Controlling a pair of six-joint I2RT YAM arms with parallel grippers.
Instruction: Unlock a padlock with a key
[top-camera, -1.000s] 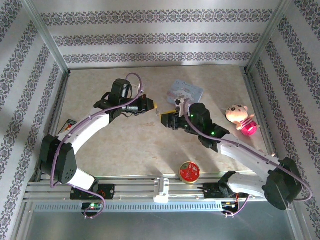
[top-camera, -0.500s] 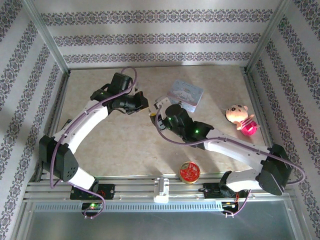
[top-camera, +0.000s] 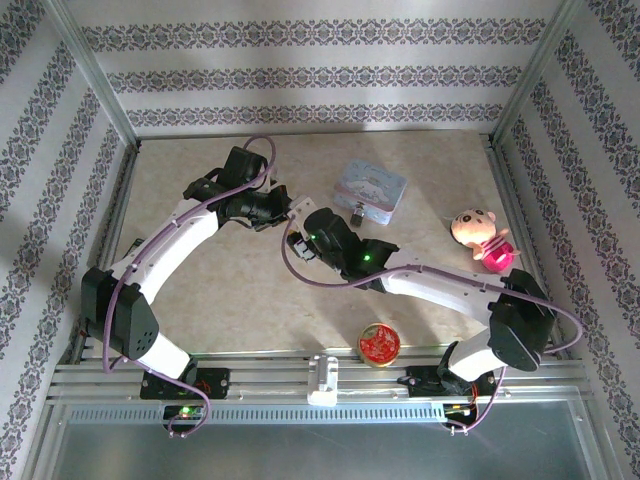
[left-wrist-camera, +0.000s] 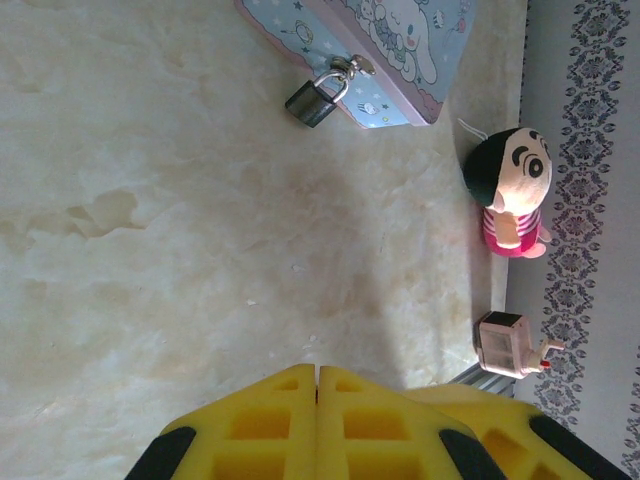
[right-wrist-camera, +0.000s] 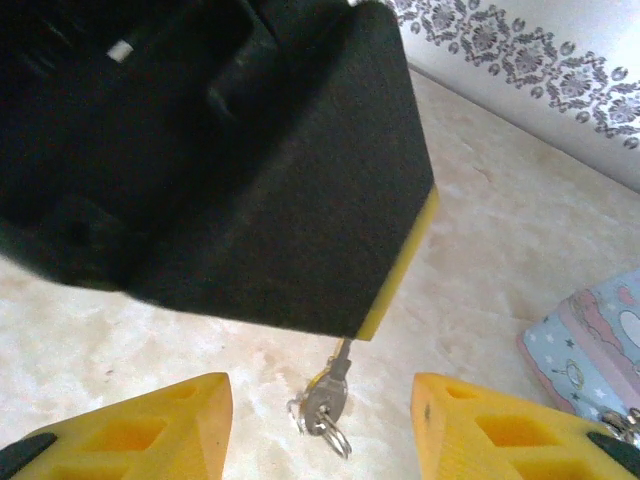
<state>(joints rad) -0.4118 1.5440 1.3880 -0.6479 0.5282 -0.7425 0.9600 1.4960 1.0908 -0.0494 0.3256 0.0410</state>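
R arm (top-camera: 440, 285) has swung left across table (top-camera: 230, 290) since a sec ago, so right gripper (top-camera: 296, 244) now sits just near of left gripper (top-camera: 292, 209), mid-table. Pastel tin (top-camera: 371, 186) lies far-centre, to their right. On tin's near-side clasp hangs the padlock (left-wrist-camera: 312, 100), body on table, well apart from both grippers. Left gripper's fingers (left-wrist-camera: 290, 425) pressed together, clamped on the key (right-wrist-camera: 336, 385), which dangles w/ its ring btwn right gripper's spread pads (right-wrist-camera: 150, 425).
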